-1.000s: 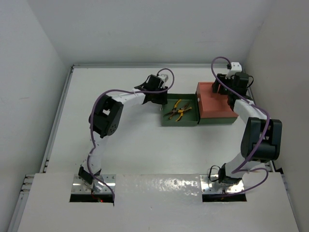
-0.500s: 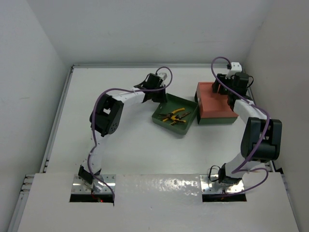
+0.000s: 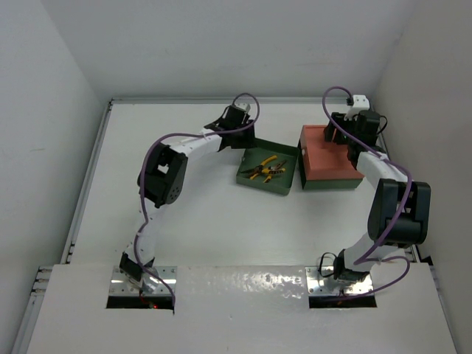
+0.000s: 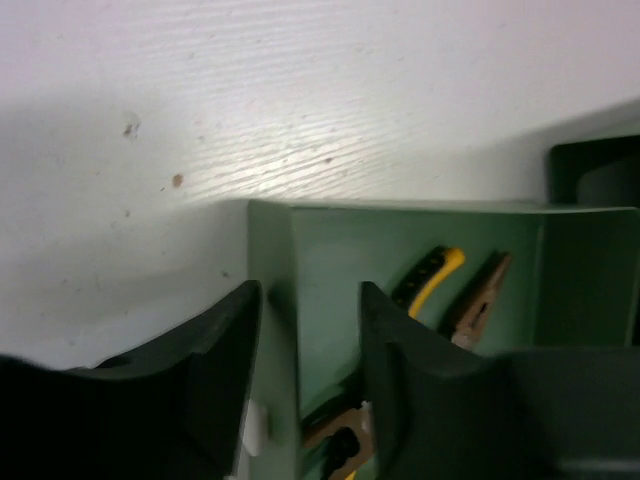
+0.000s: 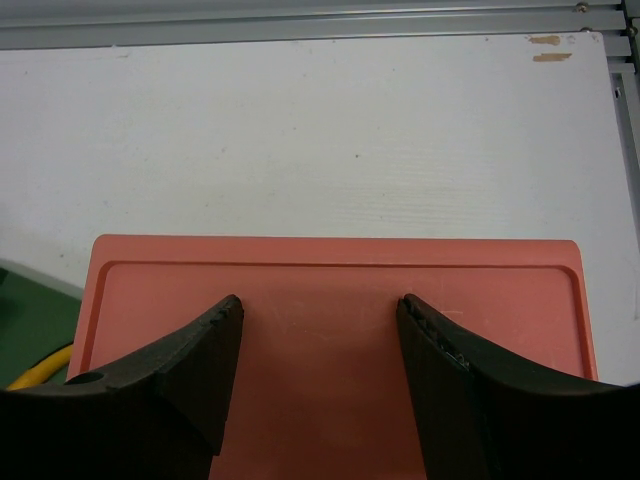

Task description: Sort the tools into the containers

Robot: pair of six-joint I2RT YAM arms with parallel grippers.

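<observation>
A dark green tray (image 3: pixel 284 181) lies skewed at mid-table with yellow-handled pliers (image 3: pixel 264 168) inside. My left gripper (image 3: pixel 241 139) stands at its far-left corner. In the left wrist view the left gripper (image 4: pixel 307 290) straddles the green tray's wall (image 4: pixel 272 300), one finger outside and one inside, opening around it; the pliers (image 4: pixel 435 270) lie just beyond. The orange-red tray (image 3: pixel 328 156) sits to the right. My right gripper (image 3: pixel 355 139) hovers open over it, and the right gripper (image 5: pixel 318 300) holds nothing above the flat orange-red tray (image 5: pixel 330 265). No screwdrivers show.
A dark green strip (image 3: pixel 332 184) shows under the orange-red tray's near edge. Side walls close in the table on the left and right. A metal rail (image 5: pixel 300 25) runs along the far edge. The green tray's corner and a yellow handle (image 5: pixel 40 372) sit left of the orange-red one.
The green tray with the pliers was swung left and turned by my left gripper, then shifted back toward the far side, still skewed. The right arm has not moved.
</observation>
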